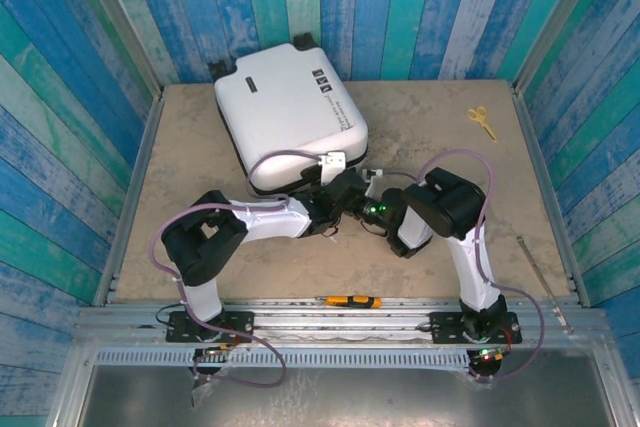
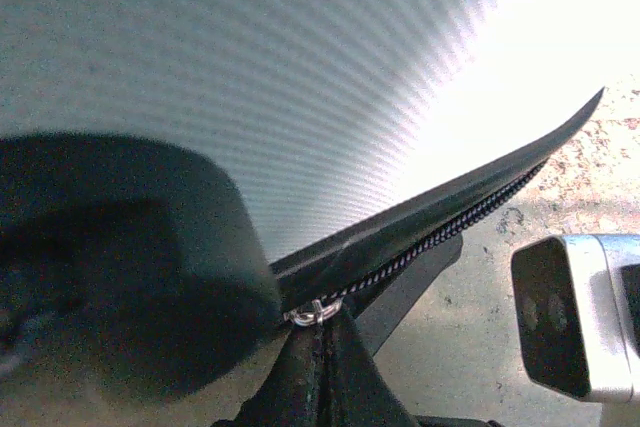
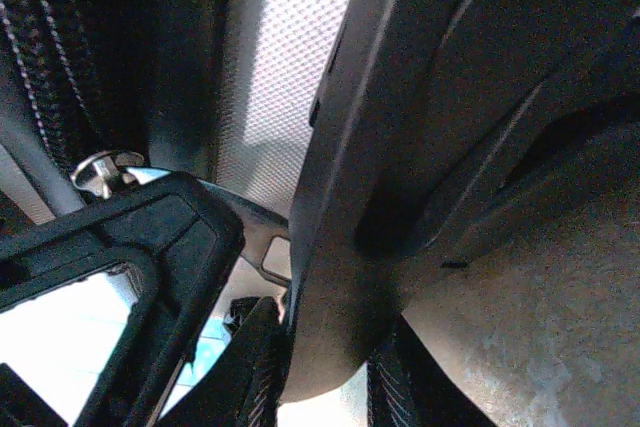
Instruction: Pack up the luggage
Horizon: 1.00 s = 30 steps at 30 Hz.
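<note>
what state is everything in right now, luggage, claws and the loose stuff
luggage, lid down, lying flat
zipper, teeth meshed along the stretch in view
left claw, shut on the zipper pull
right claw, closed on the luggage's black trim
scissors, lying flat, blades look shut
utility knife, lying flat at the near edge, blade too small to tell

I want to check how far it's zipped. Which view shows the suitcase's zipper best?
Left wrist: the zipper runs in focus along the white suitcase edge to its silver pull. Right wrist catches some dark teeth at its left edge; in top external it is too small to make out.
</note>
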Motion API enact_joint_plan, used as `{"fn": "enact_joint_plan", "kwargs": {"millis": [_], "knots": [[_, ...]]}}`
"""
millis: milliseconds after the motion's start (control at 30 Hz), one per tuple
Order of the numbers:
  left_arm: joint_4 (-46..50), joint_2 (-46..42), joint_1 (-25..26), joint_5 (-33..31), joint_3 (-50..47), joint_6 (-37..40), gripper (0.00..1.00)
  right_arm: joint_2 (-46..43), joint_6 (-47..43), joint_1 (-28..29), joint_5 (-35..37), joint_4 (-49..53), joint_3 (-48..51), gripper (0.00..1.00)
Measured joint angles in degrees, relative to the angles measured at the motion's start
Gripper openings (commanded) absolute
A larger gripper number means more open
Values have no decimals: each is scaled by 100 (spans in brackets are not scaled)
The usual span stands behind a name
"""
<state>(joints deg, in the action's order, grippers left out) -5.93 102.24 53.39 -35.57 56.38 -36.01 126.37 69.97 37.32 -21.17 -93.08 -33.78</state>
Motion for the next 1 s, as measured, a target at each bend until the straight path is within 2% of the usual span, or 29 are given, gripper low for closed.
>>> {"fn": "enact_joint_plan", "kwargs": {"millis": [533,600,733,800,933,1000], "knots": [[203,46,-7,11,212,-442,0,22,-13,212,575,-55,4,2],[201,44,-7,13,212,-409,4,11,-15,223,608,-59,28,4],[-50,-63,11,278,48,-234,19,-81,-15,225,638,-63,168,11],[-133,-273,15,522,-85,-160,29,-140,-33,240,544,-61,258,15],[-387,-1036,234,905,-426,92,56,-282,-90,286,363,4,407,30],[-520,-1495,295,960,-529,181,64,-420,-352,293,313,107,468,40]]}}
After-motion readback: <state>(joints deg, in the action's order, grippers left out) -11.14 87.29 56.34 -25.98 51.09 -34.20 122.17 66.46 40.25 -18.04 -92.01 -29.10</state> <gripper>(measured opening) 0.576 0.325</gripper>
